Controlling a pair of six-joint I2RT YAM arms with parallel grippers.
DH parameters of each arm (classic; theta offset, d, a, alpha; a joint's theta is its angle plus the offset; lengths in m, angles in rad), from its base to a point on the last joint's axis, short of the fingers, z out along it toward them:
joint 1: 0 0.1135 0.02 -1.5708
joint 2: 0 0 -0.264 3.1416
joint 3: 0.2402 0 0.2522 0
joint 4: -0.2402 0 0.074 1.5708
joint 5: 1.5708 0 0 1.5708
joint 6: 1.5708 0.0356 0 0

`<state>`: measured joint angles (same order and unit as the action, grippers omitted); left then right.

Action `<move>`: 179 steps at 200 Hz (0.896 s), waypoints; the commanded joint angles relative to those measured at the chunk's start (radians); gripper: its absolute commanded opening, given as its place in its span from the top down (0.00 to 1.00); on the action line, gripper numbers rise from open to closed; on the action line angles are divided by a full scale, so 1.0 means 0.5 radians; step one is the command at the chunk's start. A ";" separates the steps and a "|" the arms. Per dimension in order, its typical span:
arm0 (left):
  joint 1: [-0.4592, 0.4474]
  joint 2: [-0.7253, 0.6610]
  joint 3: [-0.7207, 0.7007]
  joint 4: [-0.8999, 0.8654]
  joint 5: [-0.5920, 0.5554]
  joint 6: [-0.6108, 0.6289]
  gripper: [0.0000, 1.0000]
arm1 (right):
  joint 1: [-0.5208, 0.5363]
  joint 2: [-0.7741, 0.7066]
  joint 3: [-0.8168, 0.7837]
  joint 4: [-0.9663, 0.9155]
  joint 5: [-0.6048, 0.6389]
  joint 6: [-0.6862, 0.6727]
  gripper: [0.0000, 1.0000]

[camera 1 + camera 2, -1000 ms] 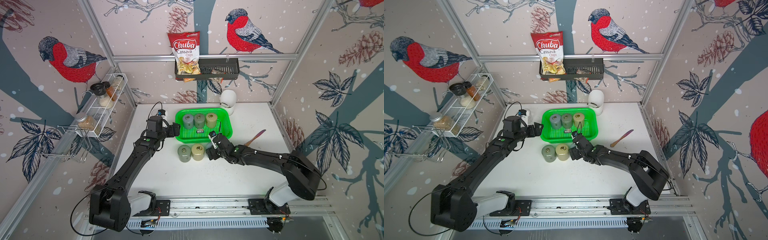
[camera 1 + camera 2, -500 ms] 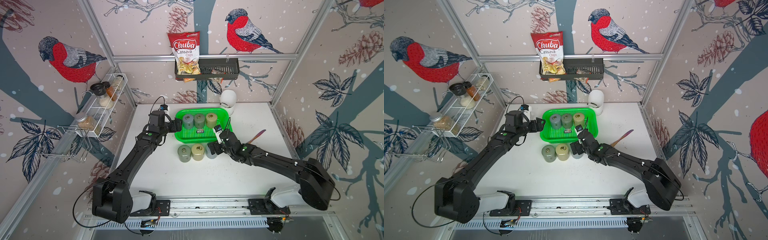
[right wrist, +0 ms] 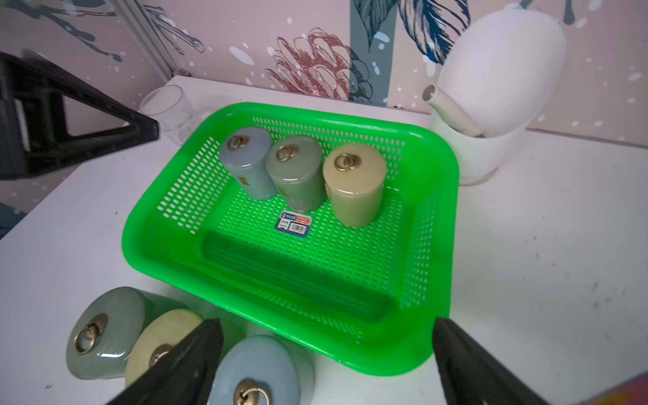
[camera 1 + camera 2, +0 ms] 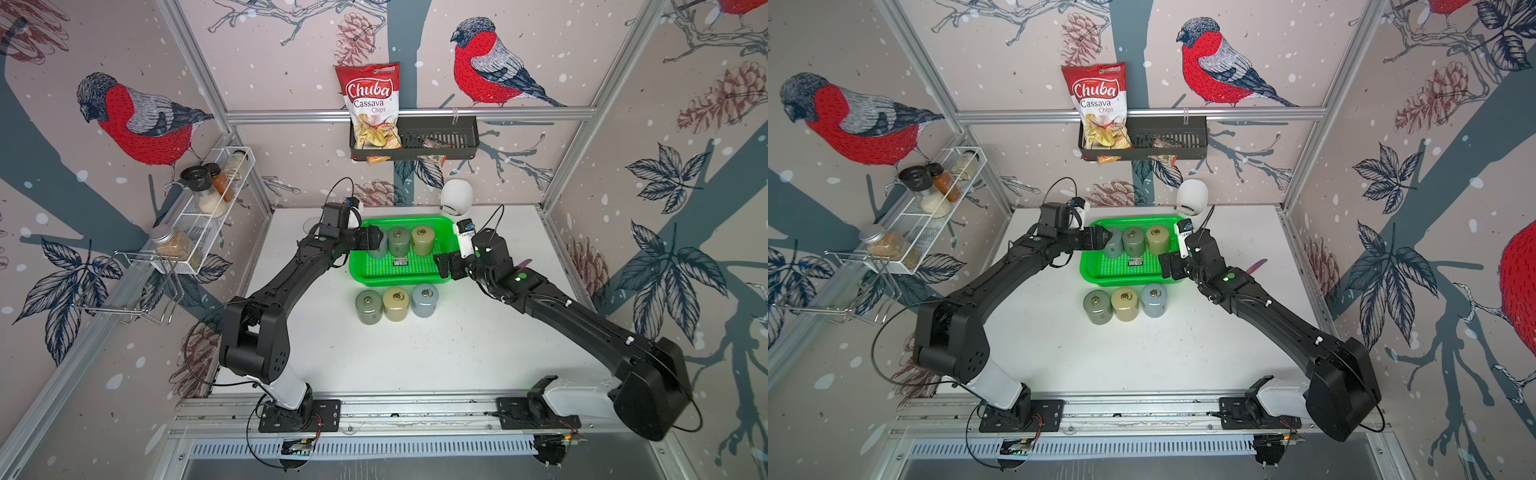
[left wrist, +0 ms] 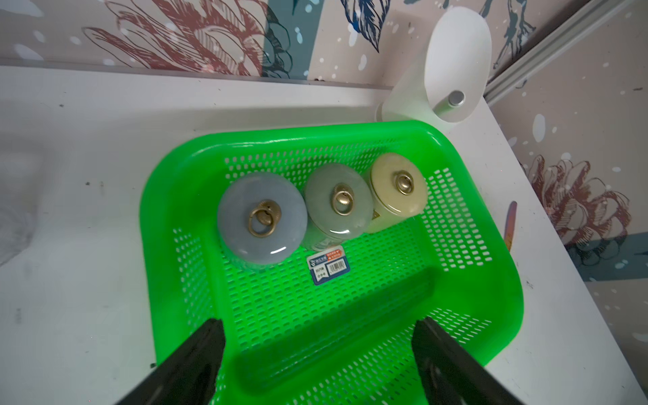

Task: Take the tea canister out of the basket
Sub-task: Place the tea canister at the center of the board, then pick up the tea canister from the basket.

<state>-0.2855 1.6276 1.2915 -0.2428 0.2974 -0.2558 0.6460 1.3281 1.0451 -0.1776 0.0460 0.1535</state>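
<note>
Lifted clear of the desk row where it sat low 1 second ago, the right pincer (image 3: pixel 326 324) now hangs over the near right corner of the bright green perforated plastic basket (image 4: pixel 395 281), its black fingers spread wide with nothing between them. The left arm (image 4: pixel 291 274) has also swung in to the basket's far left corner.

Nearest, on the white desk (image 4: pixel 415 361) just in front of the basket, 3 cylindrical lidded canisters with brass ring pulls stand upright, close side by side: a sage-green desk canister (image 4: pixel 368 305), a beige desk canister (image 4: pixel 395 303) and a blue-grey desk canister (image 4: pixel 424 299).

Inside the basket a small barcode sticker (image 5: pixel 328 264) lies on the mesh floor. Along the far wall 3 more stand upright in a row: a blue-grey tea canister (image 5: pixel 261 217), a sage-green tea canister (image 5: pixel 338 203) and a beige tea canister (image 5: pixel 398 187). The left pincer (image 5: pixel 317 326) hovers by the blue-grey one, fingers apart and empty.

Beyond the basket's far right corner stands a white egg-shaped plastic holder (image 4: pixel 456 197). A clear glass tumbler (image 3: pixel 168 108) sits off its far left corner.
</note>
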 commanded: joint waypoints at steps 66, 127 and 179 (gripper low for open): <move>0.261 -0.211 -0.155 0.055 0.414 -0.136 0.11 | -0.019 0.924 1.030 -0.305 -0.606 -0.779 0.01; 0.384 -0.301 -0.219 -0.051 0.555 -0.057 0.09 | 0.010 1.704 1.909 -0.506 -0.722 -1.019 0.02; 0.399 -0.309 -0.315 -0.015 0.568 -0.040 0.09 | 0.046 2.129 2.429 -0.590 -0.718 -1.080 0.01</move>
<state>-0.0906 1.4799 1.1526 -0.2577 0.5625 -0.2901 0.6662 2.3268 2.1742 -0.4347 -0.2966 -0.3637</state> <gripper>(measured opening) 0.913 0.988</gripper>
